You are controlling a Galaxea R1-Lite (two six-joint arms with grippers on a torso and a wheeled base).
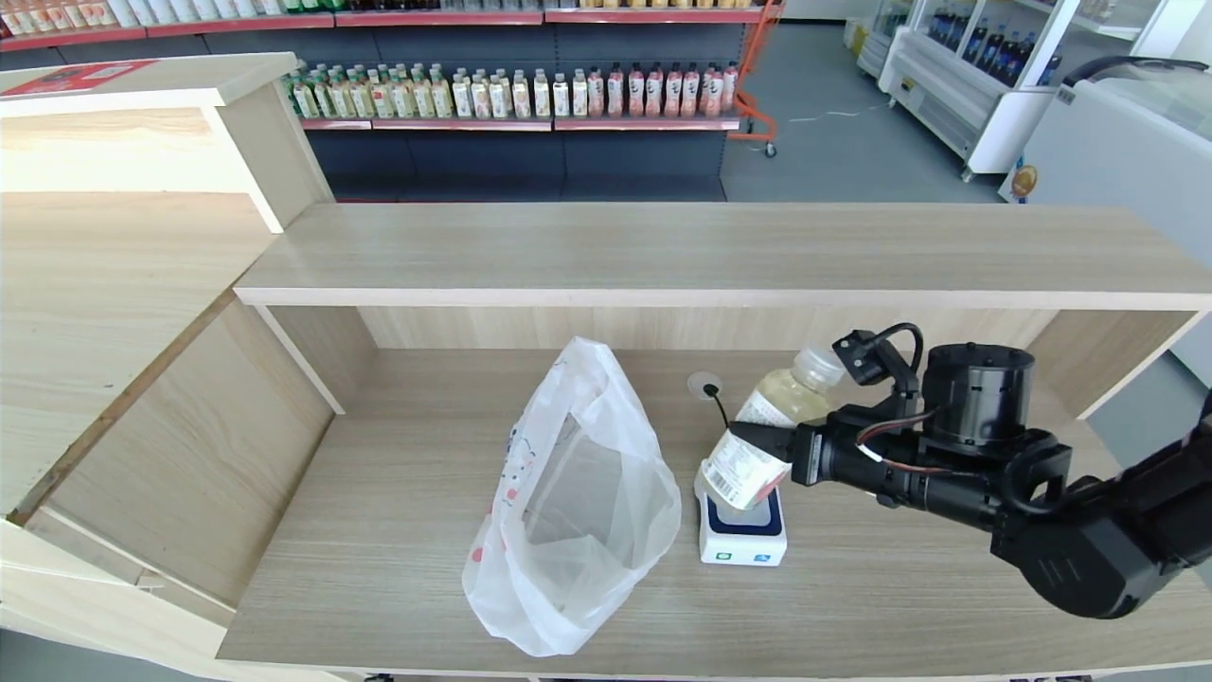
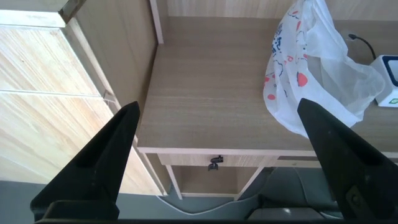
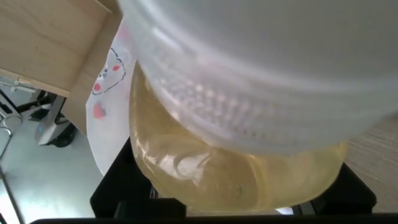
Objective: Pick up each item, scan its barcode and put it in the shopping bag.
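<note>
My right tool (image 1: 769,440) is clamped on the clear plastic bottle of yellow drink (image 1: 743,474), tilted over the white scanner block (image 1: 743,542). Swinging to nine o'clock, it may snag the limp white plastic shopping bag (image 1: 578,511) at its mouth.

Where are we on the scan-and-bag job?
Done: the pickup. The right gripper is shut on the bottle.
In hand: the scan. The bottle hangs tilted, label end just above the scanner.
Left: bagging. The shopping bag stands open beside the scanner, with nothing clearly inside it. The left gripper is open near the counter's edge.
</note>
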